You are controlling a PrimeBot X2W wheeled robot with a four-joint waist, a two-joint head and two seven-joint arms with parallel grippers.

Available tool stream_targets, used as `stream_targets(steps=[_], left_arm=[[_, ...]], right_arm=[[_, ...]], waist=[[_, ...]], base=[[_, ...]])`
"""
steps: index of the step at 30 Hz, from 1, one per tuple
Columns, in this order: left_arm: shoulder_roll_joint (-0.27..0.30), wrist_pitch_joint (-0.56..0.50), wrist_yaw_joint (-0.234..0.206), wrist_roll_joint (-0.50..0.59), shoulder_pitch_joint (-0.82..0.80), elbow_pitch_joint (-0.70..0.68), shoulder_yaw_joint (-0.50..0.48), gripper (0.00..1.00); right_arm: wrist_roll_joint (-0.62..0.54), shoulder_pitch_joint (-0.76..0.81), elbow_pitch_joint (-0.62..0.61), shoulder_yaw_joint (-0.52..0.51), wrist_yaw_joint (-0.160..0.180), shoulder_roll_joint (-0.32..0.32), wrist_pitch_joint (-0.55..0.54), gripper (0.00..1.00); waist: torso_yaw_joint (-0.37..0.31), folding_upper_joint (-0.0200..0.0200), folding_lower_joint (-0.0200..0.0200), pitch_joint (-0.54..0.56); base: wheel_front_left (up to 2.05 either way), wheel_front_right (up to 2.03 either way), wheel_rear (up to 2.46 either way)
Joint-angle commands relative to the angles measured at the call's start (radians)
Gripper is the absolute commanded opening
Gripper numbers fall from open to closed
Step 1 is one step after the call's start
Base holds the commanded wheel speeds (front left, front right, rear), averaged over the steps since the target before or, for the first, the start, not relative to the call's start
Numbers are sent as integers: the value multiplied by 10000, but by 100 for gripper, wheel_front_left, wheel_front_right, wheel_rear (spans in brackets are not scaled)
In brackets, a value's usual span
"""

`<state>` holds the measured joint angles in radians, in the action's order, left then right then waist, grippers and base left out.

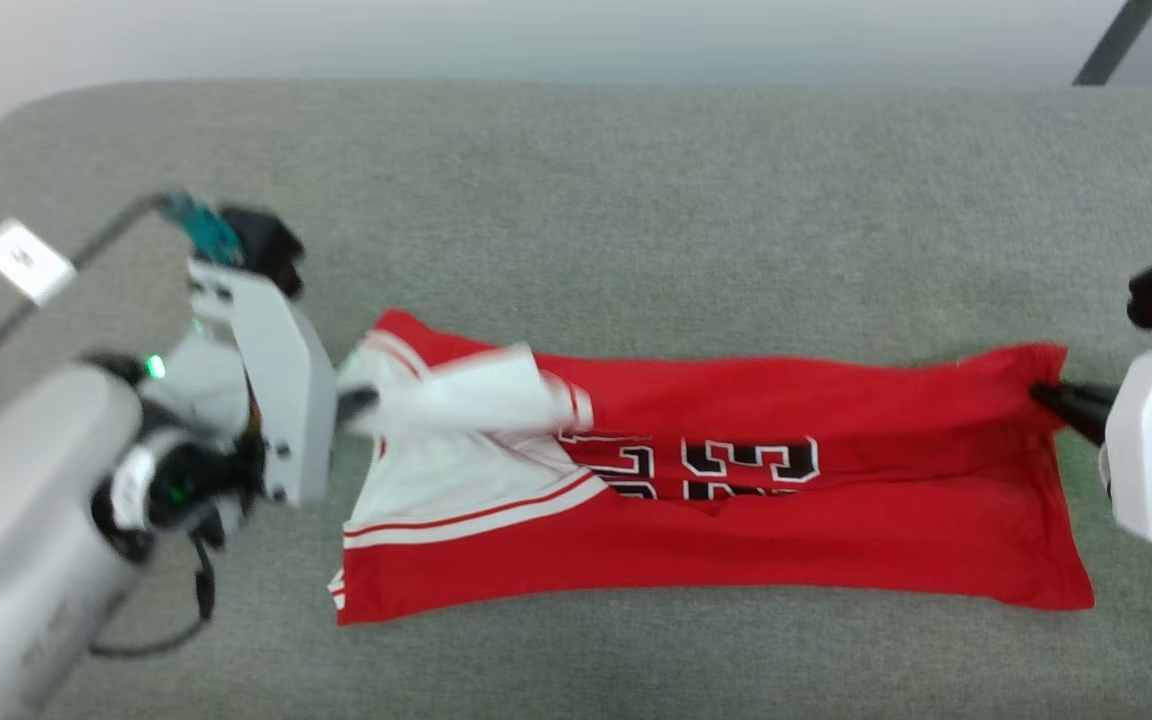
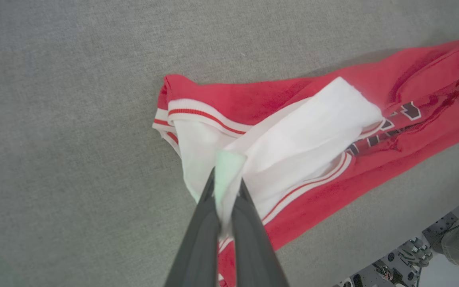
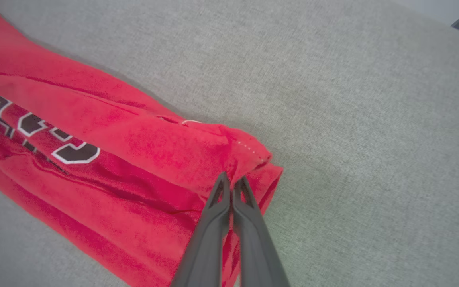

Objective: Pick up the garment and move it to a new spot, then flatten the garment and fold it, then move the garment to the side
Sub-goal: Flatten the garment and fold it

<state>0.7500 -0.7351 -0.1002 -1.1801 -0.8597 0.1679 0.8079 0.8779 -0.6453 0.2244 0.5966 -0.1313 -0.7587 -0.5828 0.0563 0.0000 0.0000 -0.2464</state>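
The garment (image 1: pixel 756 530), a red jersey with white sleeves, striped trim and black lettering, lies stretched sideways across the grey padded surface (image 1: pixel 636 200), folded lengthwise. My left gripper (image 1: pixel 356 405) is shut on its white sleeve end at the left; the left wrist view has white cloth pinched between the fingers (image 2: pixel 197 223) of that gripper (image 2: pixel 225 187), with the garment (image 2: pixel 293 151) spreading beyond. My right gripper (image 1: pixel 1046 395) is shut on the red hem corner at the right; in the right wrist view, the gripper (image 3: pixel 232 185) nips a raised fold of the garment (image 3: pixel 106 159).
The grey padded surface extends well beyond the jersey on all sides, with a rounded corner at the far left (image 1: pixel 26 120). A white tag and cable (image 1: pixel 26 262) hang by my left arm. A dark bar (image 1: pixel 1116 40) stands at the far right.
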Motion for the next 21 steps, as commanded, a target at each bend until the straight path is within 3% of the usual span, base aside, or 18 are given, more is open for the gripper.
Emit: stream_targets(steps=[1, 5, 7, 8, 9, 10, 11, 13, 14, 15, 21], left_arm=[[127, -65, -294, -133, 493, -500, 83, 0], [102, -139, -567, -340, 1064, -993, 239, 0], [46, -129, -597, -361, 1186, -987, 284, 22], [46, -129, -597, -361, 1186, -987, 284, 22], [-10, -118, -616, -386, 1240, -960, 307, 31], [-43, -84, -592, -381, 1260, -915, 325, 46], [-86, -13, -540, -378, 1260, -857, 301, 100], [-124, 28, -494, -416, 1277, -698, 298, 100], [-127, 24, -504, -404, 1266, -633, 302, 100], [-141, 21, -492, -411, 1253, -564, 302, 100], [-168, 156, -372, -365, 1218, -308, 263, 100]], right_arm=[[88, 461, -105, -237, 10, 22, -104, 0], [-60, 949, -280, -531, 10, 233, -331, 0], [-135, 1079, -316, -673, 10, 352, -437, 0], [-135, 1079, -316, -673, 10, 352, -437, 0], [-161, 1132, -348, -737, 10, 415, -502, 0], [-199, 1166, -375, -790, 10, 468, -558, 0], [-247, 1196, -385, -880, 10, 538, -574, 18], [-309, 1265, -413, -1012, 10, 634, -675, 48], [-388, 1279, -477, -1039, 10, 656, -695, 93], [-411, 1288, -517, -1083, 10, 688, -747, 100], [-439, 1496, -839, -1501, 10, 853, -849, 100]], waist=[[191, 0, 0, 233], [180, 0, 0, 316], [159, 0, 0, 347], [159, 0, 0, 347], [146, 0, 0, 358], [134, 0, 0, 367], [120, 0, 0, 378], [95, 0, 0, 421], [78, 0, 0, 445], [62, 0, 0, 474], [26, 0, 0, 759]], base=[[0, 0, 0], [0, 0, 0], [0, 0, 0], [0, 0, 0], [0, 0, 0], [0, 0, 0], [0, 0, 0], [0, 0, 0], [0, 0, 0], [0, 0, 0], [0, 0, 0]])
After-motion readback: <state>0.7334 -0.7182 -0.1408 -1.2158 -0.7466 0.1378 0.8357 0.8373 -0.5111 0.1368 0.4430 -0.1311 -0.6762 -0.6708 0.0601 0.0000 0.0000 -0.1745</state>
